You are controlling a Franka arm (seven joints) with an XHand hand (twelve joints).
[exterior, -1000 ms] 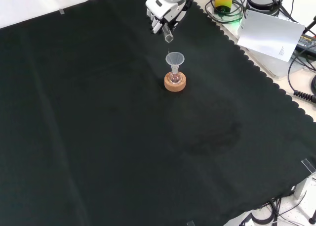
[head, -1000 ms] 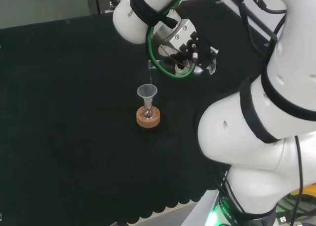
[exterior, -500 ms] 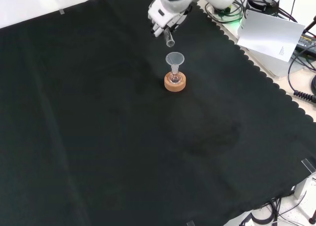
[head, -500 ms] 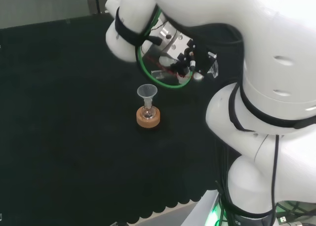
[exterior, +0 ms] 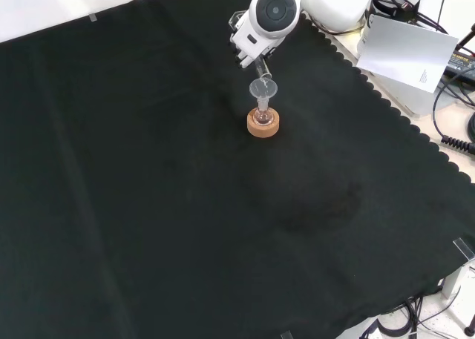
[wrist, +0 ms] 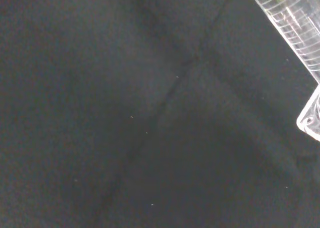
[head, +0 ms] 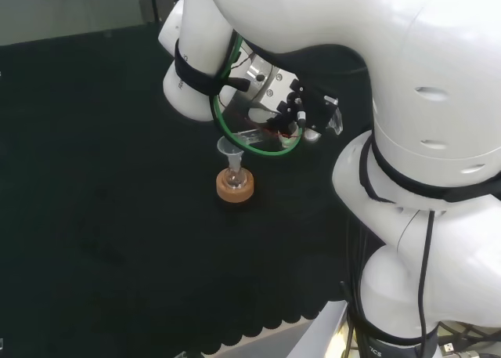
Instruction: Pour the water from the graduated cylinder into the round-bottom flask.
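Hand: we are holding our black and white robot hand point(exterior: 250, 44) high over the black cloth-covered bench point(exterior: 148, 205), its fingers curling round the clear ribbed plastic graduated cylinder point(exterior: 259, 70), as the front view is showing.

Cylinder: we are tilting it steeply, its open end pointing down at the clear plastic funnel point(exterior: 262, 89); in the front view the lip is appearing to touch or sit just above the funnel's rim, and we cannot tell which. The wrist view is showing the cylinder's graduated wall point(wrist: 292, 23) running close past the camera.

Flask: the small clear glass round-bottom flask point(exterior: 261, 117) is standing upright in the tan cork ring stand point(exterior: 263, 125), the funnel seated in its neck. In the head view the funnel point(head: 228, 148) is sitting just beside the arm's green cable loop point(head: 254, 119).

Water: we cannot tell how much is remaining in the cylinder, nor whether a stream is running.

Doing it well, in our judgement: we are aiming to keep the lip centred over the funnel's mouth, tipping slowly so nothing overshoots the rim, and avoiding any nudge against the funnel, which could topple the light flask off its stand.
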